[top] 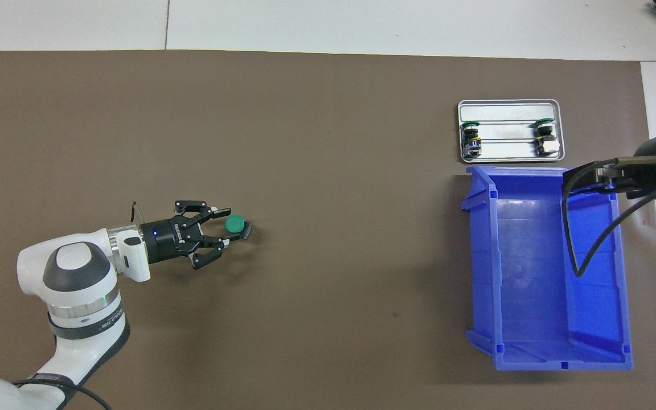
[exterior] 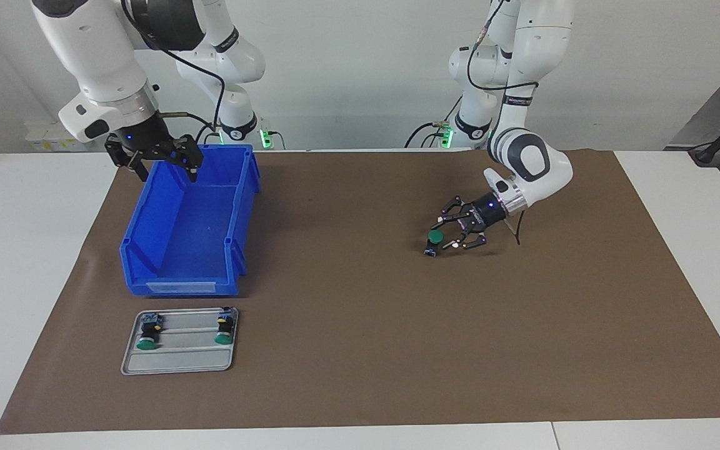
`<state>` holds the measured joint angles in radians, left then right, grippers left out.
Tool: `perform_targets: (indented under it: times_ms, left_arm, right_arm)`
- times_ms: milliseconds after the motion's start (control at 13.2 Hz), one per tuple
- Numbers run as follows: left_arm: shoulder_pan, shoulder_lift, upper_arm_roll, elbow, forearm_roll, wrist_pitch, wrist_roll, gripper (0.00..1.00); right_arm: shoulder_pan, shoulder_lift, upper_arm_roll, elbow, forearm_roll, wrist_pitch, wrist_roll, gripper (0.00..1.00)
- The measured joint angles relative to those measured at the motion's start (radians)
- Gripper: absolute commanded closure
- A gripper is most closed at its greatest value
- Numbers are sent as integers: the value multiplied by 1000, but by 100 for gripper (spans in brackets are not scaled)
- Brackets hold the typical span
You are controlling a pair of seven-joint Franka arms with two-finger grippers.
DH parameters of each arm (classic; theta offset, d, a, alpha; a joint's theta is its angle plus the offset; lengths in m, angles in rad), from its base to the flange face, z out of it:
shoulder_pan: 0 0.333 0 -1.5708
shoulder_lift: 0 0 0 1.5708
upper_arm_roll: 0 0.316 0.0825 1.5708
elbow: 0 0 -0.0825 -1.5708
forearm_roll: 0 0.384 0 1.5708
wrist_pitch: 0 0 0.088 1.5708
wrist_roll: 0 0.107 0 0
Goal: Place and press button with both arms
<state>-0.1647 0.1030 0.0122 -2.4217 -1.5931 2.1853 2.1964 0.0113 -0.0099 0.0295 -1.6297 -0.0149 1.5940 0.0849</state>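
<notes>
My left gripper (exterior: 446, 240) (top: 230, 226) hangs low over the brown mat (exterior: 360, 350), toward the left arm's end of the table. It is part open around a green-capped button (exterior: 435, 238) (top: 235, 224). The button is tilted, cap up, with its grey-blue end close to the mat; I cannot tell whether it touches. My right gripper (exterior: 166, 172) (top: 570, 182) hovers open over the far end of the blue bin (exterior: 179, 287) (top: 561, 356), with nothing between its fingers.
A small grey tray (exterior: 179, 364) (top: 507, 108) lies just farther from the robots than the bin. Two more green-capped buttons (exterior: 147, 332) (exterior: 225, 327) lie in it. The bin's inside shows nothing in it. White tabletop borders the mat.
</notes>
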Motion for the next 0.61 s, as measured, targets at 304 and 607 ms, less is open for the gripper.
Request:
perform_targets:
  times_ms: [304, 607]
  left_arm:
    - [-2, -11, -1, -22, 0, 13, 0, 32]
    - [-15, -18, -6, -33, 0, 34, 0, 28]
  right_arm:
    - [0, 0, 0, 0, 0, 0, 0, 0]
    - [0, 0, 0, 0, 0, 0, 0, 0]
